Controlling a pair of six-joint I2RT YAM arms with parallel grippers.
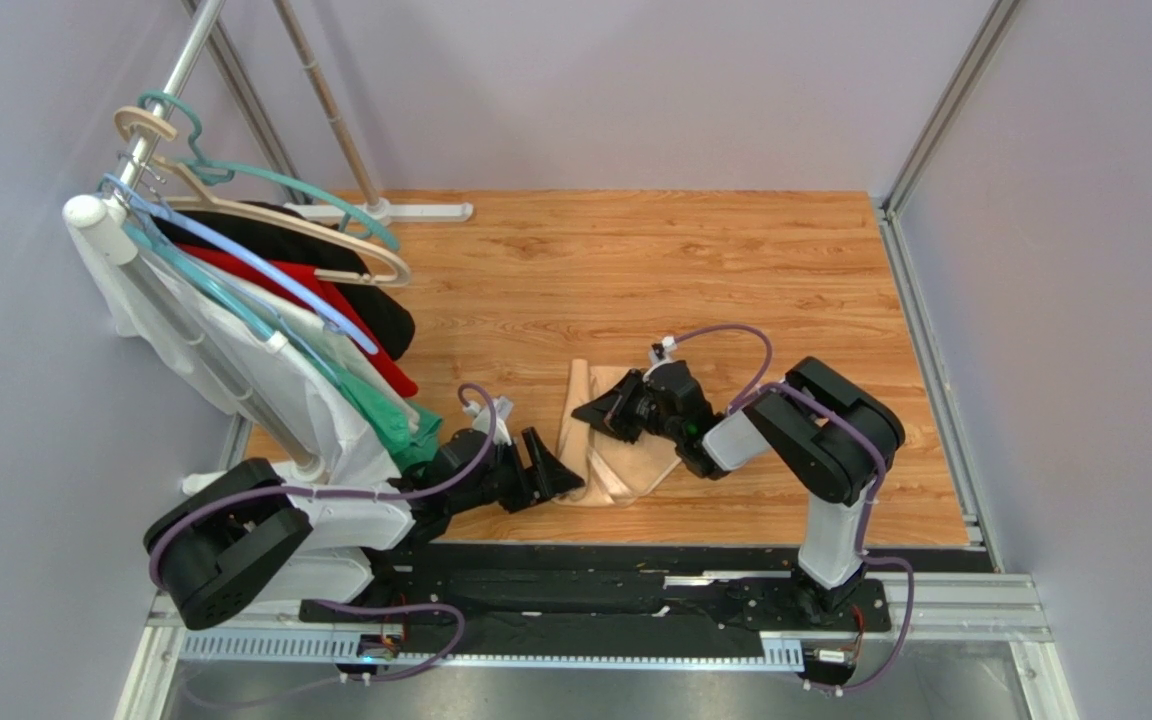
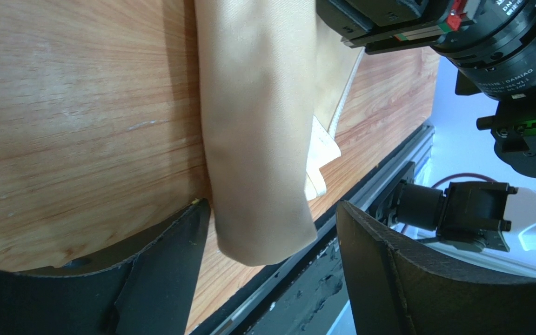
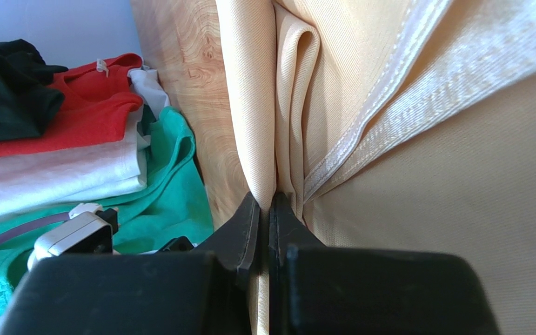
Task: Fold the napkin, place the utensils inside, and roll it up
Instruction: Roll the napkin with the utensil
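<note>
The pale peach-beige napkin [image 1: 620,458] lies partly rolled on the wooden table near the front edge. Its rolled part [image 2: 257,125] runs lengthwise through the left wrist view. My left gripper [image 2: 272,204] is open, its two black fingers [image 2: 159,279] standing either side of the roll's near end without pinching it. My right gripper [image 3: 265,202] is shut on a thin fold of the napkin [image 3: 424,209] near the roll's middle, seen from above at the right gripper [image 1: 615,408]. The utensils are hidden from every view.
A rack of hangers with white, red, black and green garments [image 1: 282,308] crowds the left side, close to the left arm. These garments [image 3: 75,139] also show in the right wrist view. A black rail [image 1: 612,578] runs along the table's near edge. Grey walls enclose the table.
</note>
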